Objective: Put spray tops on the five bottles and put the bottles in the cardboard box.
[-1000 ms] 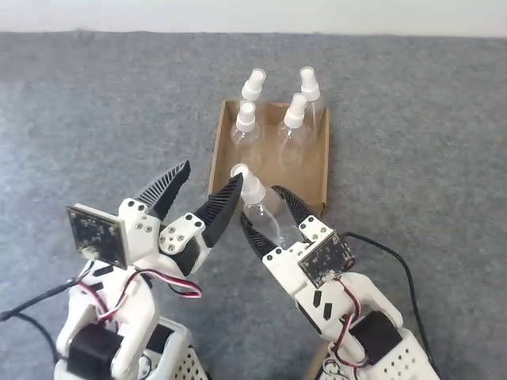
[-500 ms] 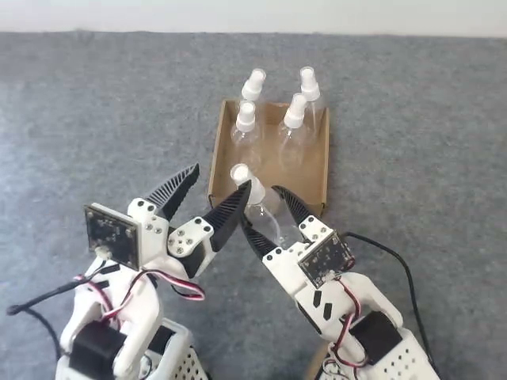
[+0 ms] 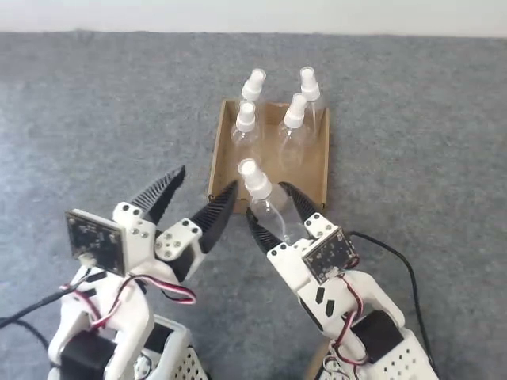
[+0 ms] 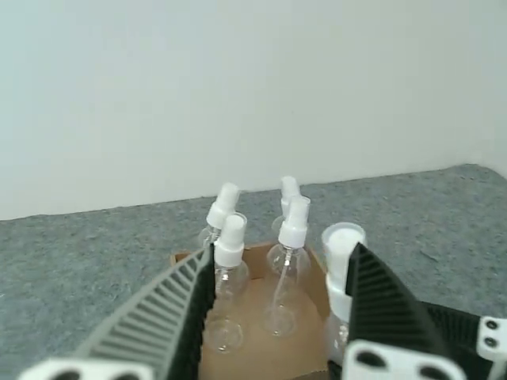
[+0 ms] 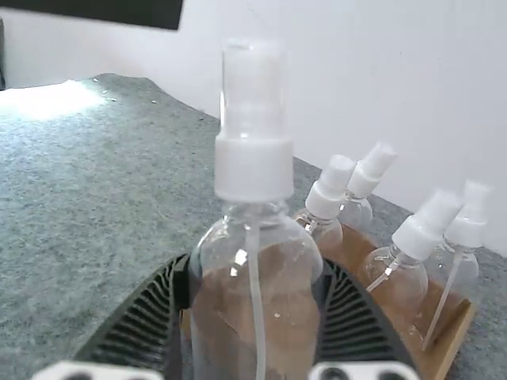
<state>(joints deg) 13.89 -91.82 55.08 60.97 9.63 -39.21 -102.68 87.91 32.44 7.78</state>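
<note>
Pinching the fifth bottle [image 3: 268,215] at its body, the right end effector [image 3: 265,199] is held at the near edge of the cardboard box [image 3: 323,158]. The left end effector [image 3: 208,176], spread wide, is beside the spray top [image 3: 253,178], so capping is judged done; boxing remains.

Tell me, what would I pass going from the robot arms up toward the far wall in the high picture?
Right tool holding a bottle → front pair of bottles → back pair of bottles
</note>
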